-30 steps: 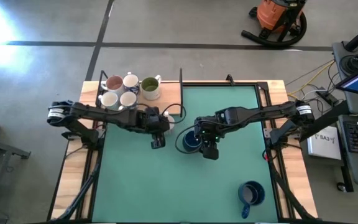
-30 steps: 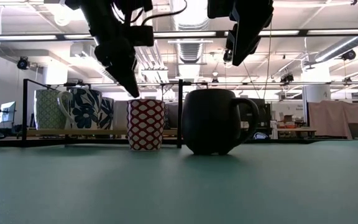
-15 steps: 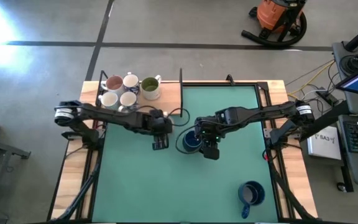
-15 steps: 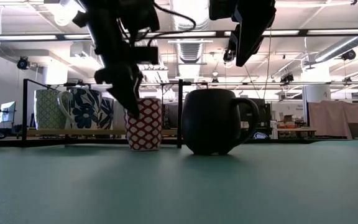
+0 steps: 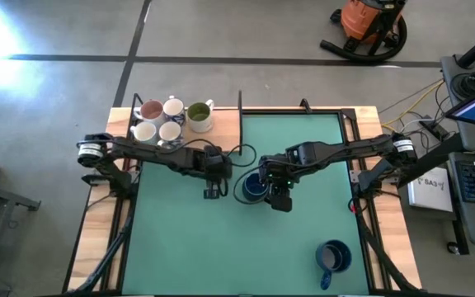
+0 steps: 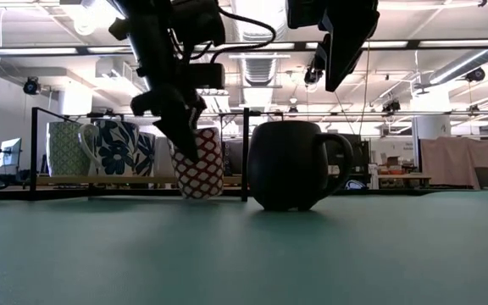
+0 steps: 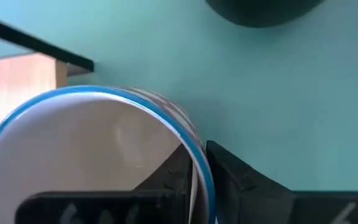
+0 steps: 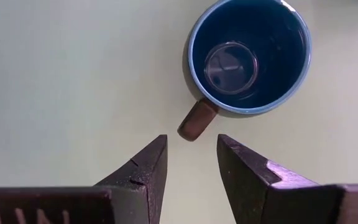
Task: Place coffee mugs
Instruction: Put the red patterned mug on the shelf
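Observation:
A white mug with a red lattice pattern (image 6: 200,166) and a blue rim (image 7: 73,94) stands tilted near the table's far left, with my left gripper (image 6: 185,144) shut on its rim. To its right a dark blue mug (image 5: 254,188) rests on its base. My right gripper (image 8: 191,162) hangs open above that mug's handle (image 8: 197,119), touching nothing. Another dark blue mug (image 5: 332,257) sits near the front right. Several mugs (image 5: 170,120) stand on the wooden shelf at the far left. My left gripper holds the patterned mug by its rim wall (image 7: 194,146), with one finger (image 7: 173,180) inside the mug and the other (image 7: 235,174) outside. The fingers come from above, pointing down. The mug is tilted; whether its base is clear of the table I cannot tell.
A black wire frame (image 5: 240,103) fences the wooden shelf at the far left. The green mat (image 5: 221,247) has free room in its near half. An orange vacuum (image 5: 369,25) stands on the floor beyond the table.
My left gripper has gone down onto the patterned mug and taken hold of its rim. The mug, upright a second ago, now stands tipped.

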Robot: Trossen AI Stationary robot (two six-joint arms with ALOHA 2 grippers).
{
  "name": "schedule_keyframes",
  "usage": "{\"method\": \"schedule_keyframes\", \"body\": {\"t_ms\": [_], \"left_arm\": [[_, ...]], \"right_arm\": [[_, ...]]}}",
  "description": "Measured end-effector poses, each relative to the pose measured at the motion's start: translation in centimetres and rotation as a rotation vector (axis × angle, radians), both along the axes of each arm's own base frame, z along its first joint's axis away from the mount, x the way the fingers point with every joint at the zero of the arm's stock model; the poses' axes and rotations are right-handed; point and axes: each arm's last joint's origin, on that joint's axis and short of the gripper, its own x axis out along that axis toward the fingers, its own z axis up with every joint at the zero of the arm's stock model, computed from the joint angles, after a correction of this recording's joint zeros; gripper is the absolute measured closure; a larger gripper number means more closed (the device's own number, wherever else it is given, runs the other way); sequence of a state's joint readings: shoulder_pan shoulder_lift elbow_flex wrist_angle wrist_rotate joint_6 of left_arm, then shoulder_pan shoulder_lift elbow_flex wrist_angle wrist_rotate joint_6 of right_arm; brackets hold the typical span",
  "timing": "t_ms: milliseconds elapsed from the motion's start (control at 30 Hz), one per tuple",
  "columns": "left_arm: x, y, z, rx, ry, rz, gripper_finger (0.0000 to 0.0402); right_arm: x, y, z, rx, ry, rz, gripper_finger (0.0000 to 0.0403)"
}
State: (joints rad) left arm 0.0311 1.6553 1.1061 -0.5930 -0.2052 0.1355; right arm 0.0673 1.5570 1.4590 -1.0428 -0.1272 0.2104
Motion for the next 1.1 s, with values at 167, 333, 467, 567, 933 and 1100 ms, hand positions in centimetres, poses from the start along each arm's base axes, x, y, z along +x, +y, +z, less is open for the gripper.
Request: {"method": "schedule_keyframes", "body": {"t_ms": [167,333,467,567,933,1100], "left_arm": [[0.1,0.1,1.3,0.034,0.044,-0.101,0.0388],[0.3,0.7,2.8,0.089,0.086,-0.214,0.0385],[0.3,2.0,3.8,0.128,0.112,-0.268,0.0382],[0.3,3.5,4.6,0.144,0.117,-0.261,0.0383],[-0.9,9.4,5.0,0.061,0.078,-0.164,0.0383],[-1.3,10.7,5.1,0.075,0.073,-0.135,0.0383]], "right_arm": [[-0.1,0.0,0.0,-0.001,0.006,0.000,0.0275],[-0.1,0.0,0.0,-0.001,0.011,0.000,0.0275],[-0.2,0.0,-0.1,-0.002,0.027,0.001,0.0275],[-0.3,0.0,-0.1,-0.002,0.027,0.000,0.0275],[-0.3,0.0,-0.1,-0.003,0.033,0.001,0.0275],[-0.3,0.0,-0.1,-0.003,0.033,0.001,0.0275]]}}
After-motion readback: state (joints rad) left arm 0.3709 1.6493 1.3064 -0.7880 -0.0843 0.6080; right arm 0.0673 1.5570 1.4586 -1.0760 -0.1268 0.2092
